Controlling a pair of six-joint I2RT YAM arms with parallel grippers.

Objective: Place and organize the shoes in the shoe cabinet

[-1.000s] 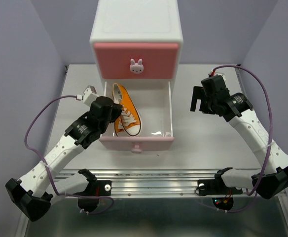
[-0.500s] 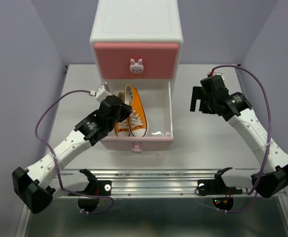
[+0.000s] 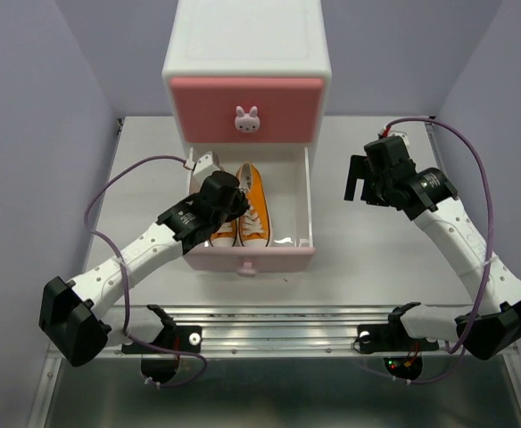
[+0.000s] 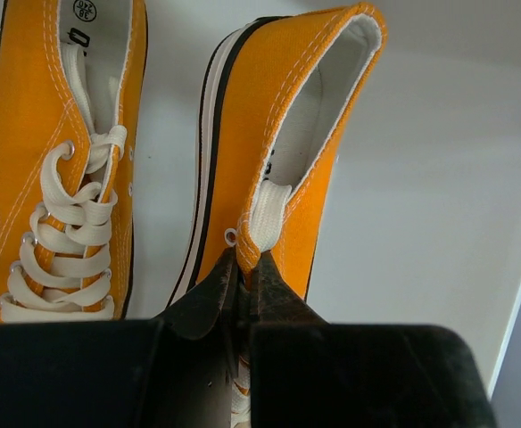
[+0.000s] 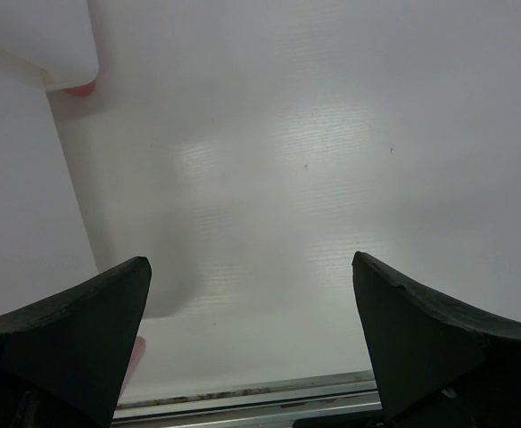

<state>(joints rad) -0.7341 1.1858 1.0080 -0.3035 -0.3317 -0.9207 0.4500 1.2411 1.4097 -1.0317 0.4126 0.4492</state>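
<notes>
The shoe cabinet stands at the back centre, its upper pink drawer shut. Its lower drawer is pulled out. Two orange shoes lie in it side by side, toes toward me. My left gripper is shut on the left side wall of the right orange shoe, pinching it by the eyelets. The left orange shoe is partly under that gripper and shows in the left wrist view. My right gripper is open and empty over the table. The white shoes are out of view.
The right side of the drawer floor is bare. The upper drawer's bunny knob faces me. A pink cabinet foot shows at the right wrist view's upper left. A metal rail runs along the table's near edge.
My left gripper has moved right and farther over the drawer with the orange shoe. That shoe now lies straight beside the other orange one. The right arm has not moved.
</notes>
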